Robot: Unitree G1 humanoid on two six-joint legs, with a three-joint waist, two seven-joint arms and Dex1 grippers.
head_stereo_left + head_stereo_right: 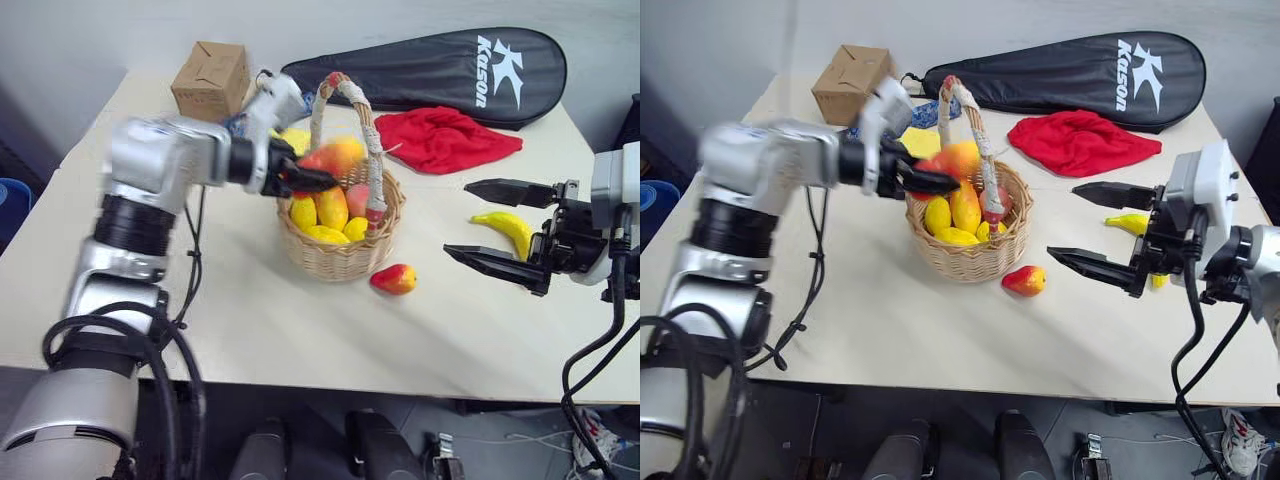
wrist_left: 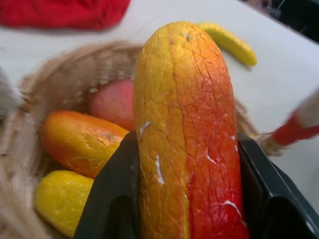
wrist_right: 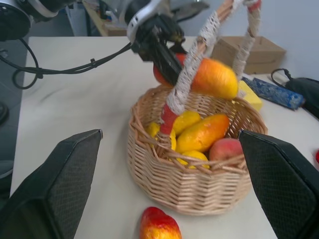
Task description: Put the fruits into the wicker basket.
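1. the cardboard box (image 1: 211, 79) stands at the back of the counter (image 1: 260, 330), behind and to the left of the wicker basket (image 1: 340, 255)
2. the left hand (image 1: 318, 180) hangs over the basket's left rim, its two black fingers (image 2: 112, 194) pinching a red-and-yellow mango (image 1: 333, 157) lengthwise; the mango is in the air above the basket's opening, beside the cloth-wrapped handle (image 1: 372, 140), not resting on the fruit below
3. inside the basket lie yellow lemons (image 1: 303, 212), an orange mango (image 1: 332, 207) and a pinkish fruit (image 1: 357, 198), packed close against each other
4. a yellow sponge block (image 1: 921, 142) lies just behind the basket, partly hidden by the left hand
5. a small red-orange fruit (image 1: 394, 279) sits on the counter just beside the basket's lower right side, close to the wicker but apart from it
6. a red cloth (image 1: 445, 138) lies behind and to the right of the basket, and a black racket cover (image 1: 440, 72) lies further back along the counter's far edge
7. a banana (image 1: 508, 229) lies on the counter well to the right of the basket, between the basket and the right arm
8. the right hand (image 1: 495, 225) hovers right of the basket, pointing toward it, its fingers (image 3: 55, 184) spread wide with nothing between them
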